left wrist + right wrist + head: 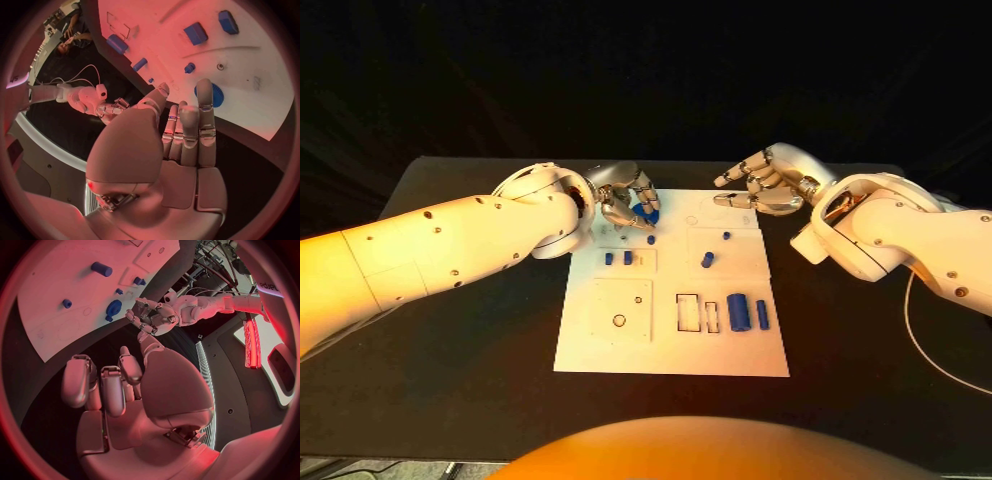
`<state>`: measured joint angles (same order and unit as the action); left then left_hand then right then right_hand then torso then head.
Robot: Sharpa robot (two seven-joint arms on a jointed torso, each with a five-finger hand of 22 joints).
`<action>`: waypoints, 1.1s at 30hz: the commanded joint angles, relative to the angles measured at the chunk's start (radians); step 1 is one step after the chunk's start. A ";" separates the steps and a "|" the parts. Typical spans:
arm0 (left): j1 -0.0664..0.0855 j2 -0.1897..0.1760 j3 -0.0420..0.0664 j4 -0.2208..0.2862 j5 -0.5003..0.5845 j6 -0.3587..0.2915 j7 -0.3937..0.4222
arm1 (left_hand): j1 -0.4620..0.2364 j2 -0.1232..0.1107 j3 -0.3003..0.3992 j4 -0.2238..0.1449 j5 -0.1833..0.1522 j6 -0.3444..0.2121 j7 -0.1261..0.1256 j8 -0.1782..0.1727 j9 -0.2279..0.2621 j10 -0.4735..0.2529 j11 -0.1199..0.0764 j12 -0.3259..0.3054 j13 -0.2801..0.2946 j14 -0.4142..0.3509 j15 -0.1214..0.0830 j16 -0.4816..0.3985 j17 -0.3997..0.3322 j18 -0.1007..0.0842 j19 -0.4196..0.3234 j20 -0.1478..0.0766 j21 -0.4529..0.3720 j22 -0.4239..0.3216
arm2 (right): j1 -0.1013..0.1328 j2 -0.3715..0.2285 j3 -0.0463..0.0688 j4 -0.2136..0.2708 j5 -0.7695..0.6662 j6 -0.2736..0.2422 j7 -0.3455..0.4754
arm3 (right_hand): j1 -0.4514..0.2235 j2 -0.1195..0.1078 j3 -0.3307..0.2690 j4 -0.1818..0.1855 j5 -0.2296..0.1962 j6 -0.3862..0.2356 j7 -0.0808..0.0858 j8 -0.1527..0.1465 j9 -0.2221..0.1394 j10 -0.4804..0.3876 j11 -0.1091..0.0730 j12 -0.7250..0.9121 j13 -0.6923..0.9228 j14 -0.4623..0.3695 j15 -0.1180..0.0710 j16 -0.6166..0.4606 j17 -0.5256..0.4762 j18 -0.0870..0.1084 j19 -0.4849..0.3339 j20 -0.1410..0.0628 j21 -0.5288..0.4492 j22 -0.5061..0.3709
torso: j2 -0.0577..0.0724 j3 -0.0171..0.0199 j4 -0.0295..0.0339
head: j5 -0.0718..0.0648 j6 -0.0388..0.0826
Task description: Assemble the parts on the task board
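The white task board (675, 340) lies mid-table. A blue gear (646, 213) lies flat at its far left corner, also seen in the left wrist view (217, 95) and the right wrist view (114, 307). My left hand (623, 194) hovers over that corner, fingers stretched out with their tips at the gear's edge, holding nothing (181, 135). My right hand (764, 181) hangs over the board's far right edge, fingers half curled and nothing in them (112, 385). Small blue pegs (708, 260) stand mid-board. A thick blue cylinder (736, 305) and a blue bar (762, 313) lie at the right.
Two rectangular slots (689, 312) sit beside the cylinder. A square inset with a small ring (619, 321) is on the board's near left. A thin white cable (920, 335) runs over the black table at the right.
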<state>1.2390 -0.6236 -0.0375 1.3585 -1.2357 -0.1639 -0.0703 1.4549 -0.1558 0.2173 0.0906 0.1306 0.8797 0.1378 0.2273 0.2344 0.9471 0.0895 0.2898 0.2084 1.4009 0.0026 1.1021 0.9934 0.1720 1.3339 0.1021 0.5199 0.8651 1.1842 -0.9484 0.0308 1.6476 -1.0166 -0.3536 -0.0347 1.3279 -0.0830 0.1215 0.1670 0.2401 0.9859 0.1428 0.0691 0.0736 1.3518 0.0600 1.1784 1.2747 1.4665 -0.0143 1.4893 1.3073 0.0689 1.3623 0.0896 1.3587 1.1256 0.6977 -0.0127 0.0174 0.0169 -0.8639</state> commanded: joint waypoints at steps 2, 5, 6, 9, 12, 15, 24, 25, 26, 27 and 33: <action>-0.001 0.024 -0.002 -0.016 -0.183 0.034 -0.047 | -0.009 0.007 -0.022 -0.002 0.002 0.047 -0.001 -0.029 -0.036 0.040 -0.006 -0.021 -0.046 0.066 -0.007 0.159 0.153 -0.022 0.084 -0.010 0.170 0.111 | -0.001 0.002 0.000 0.000 -0.002 0.006 0.009 | -0.004 0.005 -0.004 0.003 0.003 0.007 0.002 0.003 0.002 0.005 -0.003 0.002 0.000 0.075 -0.004 -0.003 0.131 0.018 -0.001 -0.003 -0.003 -0.001 | 0.001 0.0001 -0.0002 | -0.001 0.002; -0.002 0.042 -0.003 -0.034 -0.207 0.060 -0.072 | -0.011 0.010 -0.029 -0.002 0.002 0.068 -0.002 -0.041 -0.051 0.066 -0.009 -0.028 -0.064 0.082 -0.011 0.196 0.186 -0.035 0.114 -0.014 0.253 0.168 | -0.001 0.003 0.000 0.000 -0.002 0.006 0.010 | -0.004 0.005 -0.004 0.003 0.003 0.007 0.002 0.003 0.002 0.005 -0.003 0.002 0.000 0.075 -0.004 -0.003 0.131 0.018 -0.001 -0.003 -0.003 -0.001 | 0.001 -0.0002 -0.0013 | 0.001 0.001; -0.003 0.047 -0.003 -0.040 -0.212 0.068 -0.078 | -0.010 0.012 -0.030 -0.002 0.002 0.075 -0.002 -0.044 -0.056 0.076 -0.009 -0.032 -0.070 0.085 -0.011 0.199 0.186 -0.038 0.122 -0.015 0.275 0.183 | -0.001 0.004 0.000 0.000 -0.002 0.006 0.010 | -0.004 0.005 -0.004 0.003 0.003 0.007 0.002 0.003 0.002 0.005 -0.003 0.002 0.000 0.075 -0.004 -0.003 0.131 0.018 -0.001 -0.003 -0.003 -0.001 | 0.001 -0.0003 -0.0015 | 0.001 0.001; -0.006 0.060 -0.003 -0.053 -0.224 0.093 -0.090 | -0.012 0.015 -0.031 0.000 0.002 0.095 -0.002 -0.052 -0.067 0.100 -0.012 -0.044 -0.085 0.090 -0.014 0.202 0.177 -0.045 0.138 -0.018 0.325 0.217 | -0.001 0.004 0.000 0.000 -0.002 0.007 0.010 | -0.004 0.005 -0.004 0.003 0.003 0.007 0.002 0.003 0.002 0.005 -0.003 0.002 0.000 0.075 -0.004 -0.003 0.131 0.018 -0.001 -0.003 -0.003 -0.001 | 0.002 -0.0002 -0.0027 | 0.000 0.001; -0.009 0.069 -0.003 -0.062 -0.230 0.110 -0.096 | -0.014 0.015 -0.033 0.001 0.002 0.104 -0.002 -0.058 -0.073 0.111 -0.013 -0.052 -0.093 0.093 -0.015 0.203 0.171 -0.048 0.144 -0.020 0.346 0.232 | -0.001 0.004 0.000 0.000 -0.002 0.007 0.010 | -0.004 0.005 -0.004 0.003 0.003 0.007 0.002 0.003 0.002 0.005 -0.003 0.002 0.000 0.075 -0.004 -0.003 0.131 0.018 -0.001 -0.003 -0.003 -0.001 | 0.001 0.0000 -0.0018 | -0.003 0.000; -0.013 0.077 -0.003 -0.069 -0.233 0.120 -0.098 | -0.014 0.017 -0.032 0.001 0.002 0.112 -0.003 -0.062 -0.078 0.120 -0.013 -0.059 -0.099 0.092 -0.016 0.198 0.159 -0.051 0.149 -0.021 0.362 0.243 | -0.001 0.004 0.000 0.000 -0.002 0.006 0.010 | -0.004 0.005 -0.004 0.003 0.003 0.007 0.002 0.003 0.002 0.005 -0.003 0.002 0.000 0.075 -0.004 -0.003 0.131 0.018 -0.001 -0.003 -0.003 -0.001 | 0.001 0.0001 0.0001 | -0.005 -0.001; -0.019 0.091 -0.003 -0.080 -0.235 0.140 -0.095 | -0.013 0.022 -0.026 0.004 0.003 0.141 -0.007 -0.071 -0.090 0.157 -0.018 -0.079 -0.116 0.090 -0.020 0.181 0.117 -0.059 0.161 -0.025 0.413 0.280 | -0.001 0.005 0.000 0.001 -0.002 0.006 0.011 | -0.003 0.006 -0.004 0.003 0.004 0.007 0.002 0.003 0.002 0.005 -0.003 0.002 0.000 0.075 -0.004 -0.003 0.131 0.018 0.000 -0.003 -0.003 0.000 | 0.000 0.0003 -0.0006 | -0.006 -0.004; -0.019 0.092 -0.003 -0.079 -0.235 0.140 -0.095 | -0.013 0.022 -0.025 0.004 0.003 0.145 -0.008 -0.072 -0.091 0.162 -0.018 -0.081 -0.117 0.090 -0.021 0.181 0.115 -0.060 0.162 -0.025 0.418 0.284 | -0.001 0.005 0.000 0.001 -0.002 0.007 0.011 | -0.003 0.006 -0.004 0.003 0.004 0.007 0.002 0.003 0.002 0.005 -0.003 0.002 0.000 0.075 -0.004 -0.003 0.131 0.018 0.000 -0.003 -0.003 0.000 | 0.000 0.0003 -0.0003 | -0.006 -0.005; -0.019 0.092 -0.003 -0.078 -0.235 0.140 -0.094 | -0.013 0.022 -0.024 0.005 0.003 0.148 -0.008 -0.073 -0.092 0.166 -0.019 -0.083 -0.118 0.090 -0.021 0.180 0.112 -0.061 0.162 -0.026 0.423 0.287 | -0.001 0.005 0.000 0.001 -0.002 0.007 0.011 | -0.003 0.006 -0.004 0.003 0.004 0.007 0.002 0.003 0.002 0.005 -0.003 0.002 0.000 0.075 -0.004 -0.003 0.131 0.018 0.000 -0.003 -0.003 0.000 | -0.001 0.0003 -0.0002 | -0.006 -0.005; -0.019 0.092 -0.003 -0.077 -0.235 0.139 -0.094 | -0.013 0.022 -0.023 0.005 0.003 0.150 -0.008 -0.074 -0.093 0.169 -0.019 -0.084 -0.119 0.090 -0.022 0.180 0.111 -0.061 0.163 -0.026 0.426 0.289 | -0.001 0.005 0.000 0.001 -0.002 0.007 0.011 | -0.003 0.006 -0.004 0.003 0.004 0.007 0.002 0.003 0.002 0.005 -0.003 0.002 0.000 0.075 -0.004 -0.003 0.131 0.018 0.000 -0.003 -0.003 0.000 | -0.001 0.0004 0.0003 | -0.006 -0.005; -0.020 0.092 -0.003 -0.072 -0.235 0.137 -0.092 | -0.012 0.023 -0.018 0.005 0.003 0.162 -0.010 -0.078 -0.098 0.187 -0.022 -0.093 -0.124 0.090 -0.024 0.180 0.103 -0.065 0.166 -0.028 0.452 0.308 | -0.001 0.005 0.000 0.001 -0.002 0.007 0.010 | -0.003 0.006 -0.004 0.003 0.004 0.007 0.002 0.003 0.002 0.005 -0.003 0.002 0.000 0.075 -0.004 -0.003 0.131 0.018 0.000 -0.003 -0.003 0.000 | 0.000 0.0000 0.0004 | -0.007 -0.006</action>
<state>1.2196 -0.5342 -0.0410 1.2828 -1.4612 -0.0432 -0.1620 1.4429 -0.1437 0.1950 0.0952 0.1306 1.0347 0.1283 0.1536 0.1374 1.1280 0.0679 0.2010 0.0850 1.4655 -0.0159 1.2849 1.0967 0.1249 1.4634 0.0805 0.9703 1.1725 1.1841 -0.9445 0.0308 1.6477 -1.0160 -0.3536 -0.0332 1.3279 -0.0831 0.1216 0.1670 0.2401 0.9859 0.1427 0.0691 0.0736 1.3518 0.0600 1.1785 1.2747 1.4665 -0.0143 1.4892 1.3079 0.0689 1.3623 0.0897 1.3588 1.1257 0.6974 -0.0122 0.0177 0.0104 -0.8695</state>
